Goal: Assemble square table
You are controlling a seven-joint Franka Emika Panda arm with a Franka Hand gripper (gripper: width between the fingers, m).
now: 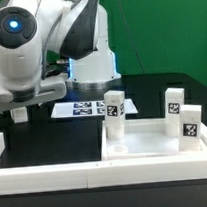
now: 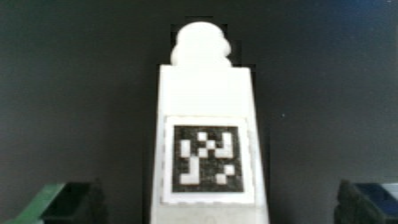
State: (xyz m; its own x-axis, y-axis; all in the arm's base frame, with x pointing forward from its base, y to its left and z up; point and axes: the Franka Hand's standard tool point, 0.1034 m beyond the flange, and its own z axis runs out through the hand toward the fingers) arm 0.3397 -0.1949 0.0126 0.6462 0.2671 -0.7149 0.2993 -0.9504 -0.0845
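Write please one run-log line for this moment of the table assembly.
fingers: open, holding nothing | wrist view: tagged leg between them, not gripped | exterior view: three legs upright on table top | marker board behind

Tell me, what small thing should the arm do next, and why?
Probably close on the leg right where the gripper is. In the wrist view that tagged white leg lies centred between the open gripper's two fingertips, which stand apart from it on either side, so nothing is held.
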